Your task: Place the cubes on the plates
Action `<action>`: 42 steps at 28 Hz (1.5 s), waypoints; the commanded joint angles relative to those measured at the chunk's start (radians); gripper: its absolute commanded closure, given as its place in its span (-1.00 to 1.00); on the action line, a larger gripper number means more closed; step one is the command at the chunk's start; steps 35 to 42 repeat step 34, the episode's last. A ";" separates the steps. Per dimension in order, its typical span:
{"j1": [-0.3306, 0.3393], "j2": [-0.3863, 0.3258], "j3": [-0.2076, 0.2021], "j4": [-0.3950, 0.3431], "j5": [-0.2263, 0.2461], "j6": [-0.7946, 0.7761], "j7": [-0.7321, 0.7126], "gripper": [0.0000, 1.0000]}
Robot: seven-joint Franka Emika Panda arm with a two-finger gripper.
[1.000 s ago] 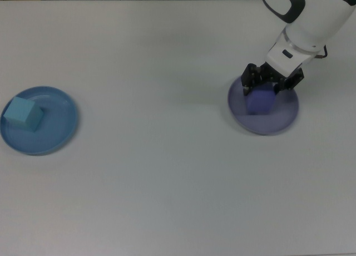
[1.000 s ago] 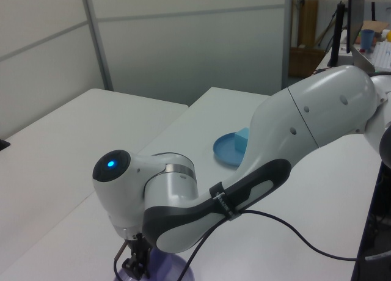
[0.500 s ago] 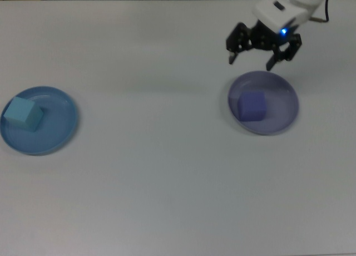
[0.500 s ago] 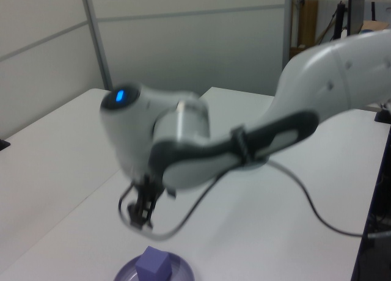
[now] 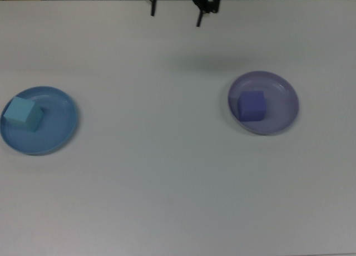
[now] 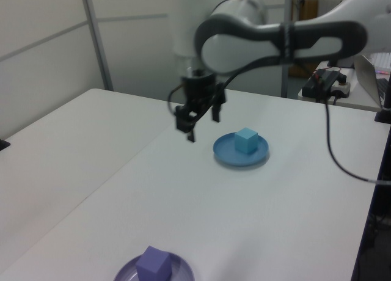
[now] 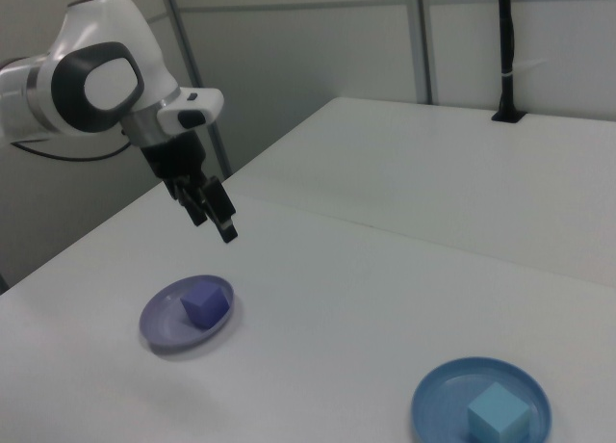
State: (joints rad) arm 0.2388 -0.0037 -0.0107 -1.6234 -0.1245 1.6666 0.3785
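On lavender plate [image 5: 278,119], indigo cube [image 5: 252,106]

Above a white table [image 6: 183,195], an empty gripper [image 6: 201,119] with fingers spread, hanging off the surface; at its 3 o'clock, a cyan cube [image 6: 246,140] on a blue plate [image 6: 226,155]; at 6 o'clock, a purple cube [image 6: 153,264] on a lavender plate [image 6: 124,273]

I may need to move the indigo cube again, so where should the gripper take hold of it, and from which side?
Probably from straight above, closing on two opposite vertical faces. The indigo cube sits flat on the lavender plate, whose raised rim would hinder a side approach. Its flat, parallel sides suit the open gripper, which hangs empty above the table.
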 commanded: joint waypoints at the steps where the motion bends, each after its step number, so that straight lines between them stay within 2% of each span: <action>1: -0.036 -0.094 0.003 -0.174 0.020 0.016 -0.022 -1.00; 4: -0.079 -0.091 0.003 -0.185 0.035 0.016 -0.081 -1.00; 5: -0.099 -0.091 0.002 -0.187 0.051 0.016 -0.105 -1.00; 6: -0.137 -0.094 0.003 -0.188 0.086 0.015 -0.157 -1.00; 8: -0.163 -0.099 0.003 -0.185 0.112 0.015 -0.184 -1.00; 12: -0.214 -0.102 0.001 -0.164 0.128 0.015 -0.207 -1.00; 19: -0.265 -0.101 0.000 -0.122 0.132 0.009 -0.224 -1.00; 24: -0.272 -0.099 -0.002 -0.092 0.134 0.002 -0.222 -1.00; 42: -0.273 -0.104 -0.012 -0.084 0.134 -0.030 -0.230 -1.00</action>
